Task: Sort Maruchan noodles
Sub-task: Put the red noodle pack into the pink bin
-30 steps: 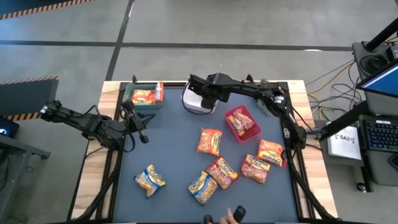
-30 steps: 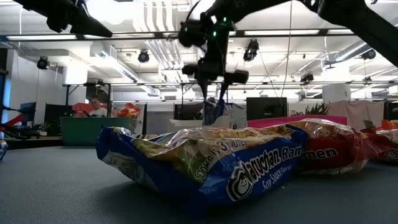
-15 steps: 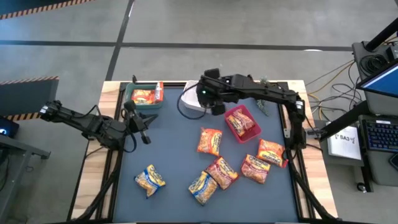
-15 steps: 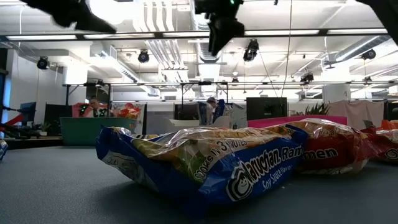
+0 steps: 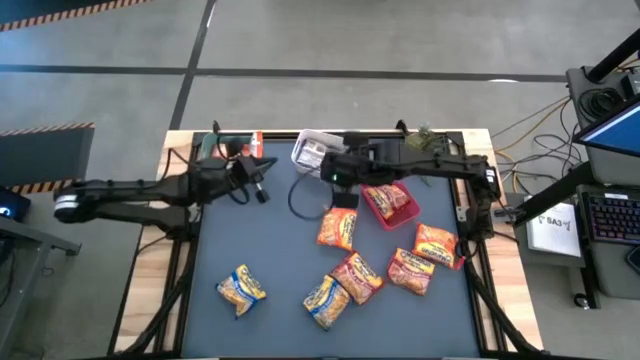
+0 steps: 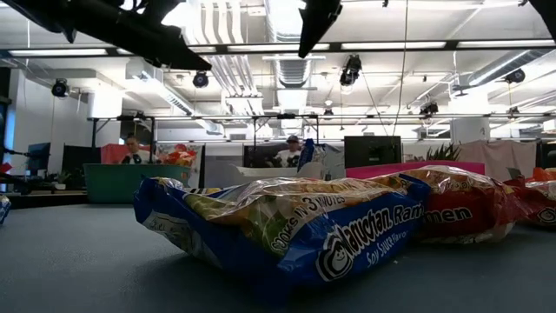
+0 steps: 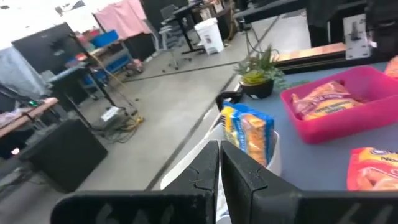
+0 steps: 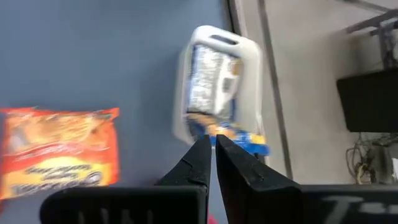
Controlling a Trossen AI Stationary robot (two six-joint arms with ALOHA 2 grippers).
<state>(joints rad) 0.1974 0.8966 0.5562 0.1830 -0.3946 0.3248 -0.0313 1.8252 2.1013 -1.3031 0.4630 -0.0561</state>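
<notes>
Several Maruchan noodle packets lie flat on the dark mat: orange ones (image 5: 337, 228) (image 5: 436, 243), a red one (image 5: 357, 275), and yellow-blue ones (image 5: 242, 290) (image 5: 326, 300). A blue-yellow packet (image 7: 249, 127) stands on edge in the white bin (image 5: 315, 150), and an orange one lies in the red bin (image 5: 392, 200). My right gripper (image 5: 338, 192) hangs shut and empty above the mat, between the white bin and the nearest orange packet (image 8: 56, 152). My left gripper (image 5: 262, 192) is shut and empty too, held high beside the green bin (image 5: 232, 147).
The three bins stand in a row along the mat's far edge, and the left arm covers part of the green one. A small potted plant (image 7: 256, 78) sits at the far right corner. The mat's near-left part holds a yellow-blue packet. People sit in the room beyond the table (image 6: 132, 149).
My right gripper has risen from over the white bin, drawn toward the near edge and shut, with nothing in it. The blue-yellow packet that hung below it now stands in the white bin. My left arm has reached toward the table's right, toward the white bin.
</notes>
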